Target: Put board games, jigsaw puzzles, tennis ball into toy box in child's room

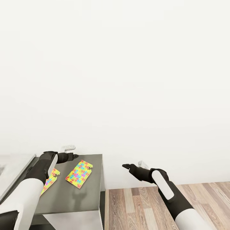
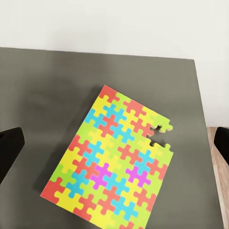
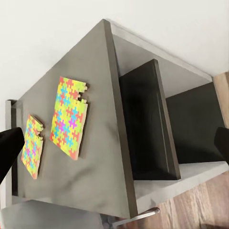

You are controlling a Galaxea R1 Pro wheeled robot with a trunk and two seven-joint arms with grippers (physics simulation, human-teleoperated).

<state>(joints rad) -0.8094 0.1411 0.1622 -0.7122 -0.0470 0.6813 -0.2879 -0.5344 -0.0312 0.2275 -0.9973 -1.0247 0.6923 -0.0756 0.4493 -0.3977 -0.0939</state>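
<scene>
Left gripper (image 1: 72,156): lower left, jaws spread, empty, above the dark cabinet top (image 1: 89,195).
Jigsaw puzzles: one (image 1: 79,174) flat at lower centre-left, another (image 1: 50,180) partly under the arm.
Handling: likely thin, light; pinch an overhanging edge.
Right gripper (image 1: 126,165): lower right, open, empty.

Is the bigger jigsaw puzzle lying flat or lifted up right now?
Lying flat. The jigsaw puzzle rests fully on the dark grey cabinet top, and the left gripper has its fingers spread wide apart, not touching it.
</scene>
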